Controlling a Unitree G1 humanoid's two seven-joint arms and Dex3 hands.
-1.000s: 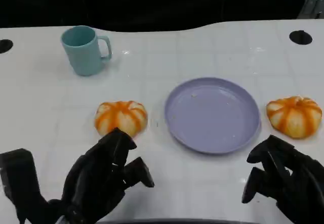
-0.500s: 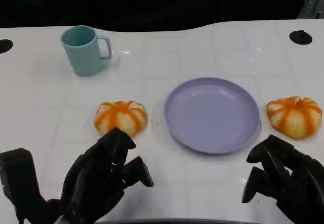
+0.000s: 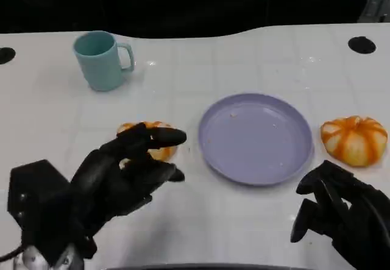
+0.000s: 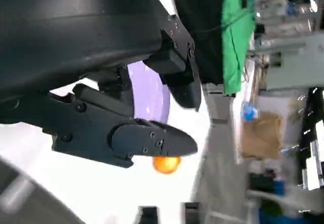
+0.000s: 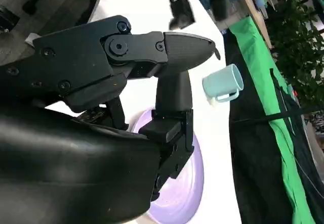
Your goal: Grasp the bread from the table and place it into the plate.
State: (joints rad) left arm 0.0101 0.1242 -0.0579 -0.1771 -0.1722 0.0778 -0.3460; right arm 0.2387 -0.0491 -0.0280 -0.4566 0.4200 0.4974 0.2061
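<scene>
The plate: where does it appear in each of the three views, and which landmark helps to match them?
Head view: plate right of centre, between two breads.
Left wrist view: a purple strip behind the left robot hand.
Right wrist view: purple disc behind the right robot hand.
Shared landmarks: the teal mug links the head and right wrist views, an orange bread the head and left wrist views.

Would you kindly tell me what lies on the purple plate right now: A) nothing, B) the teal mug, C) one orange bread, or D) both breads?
A: the plate holds nothing, with one bread on the table to its right and the other bread to its left, under the left hand.
</scene>
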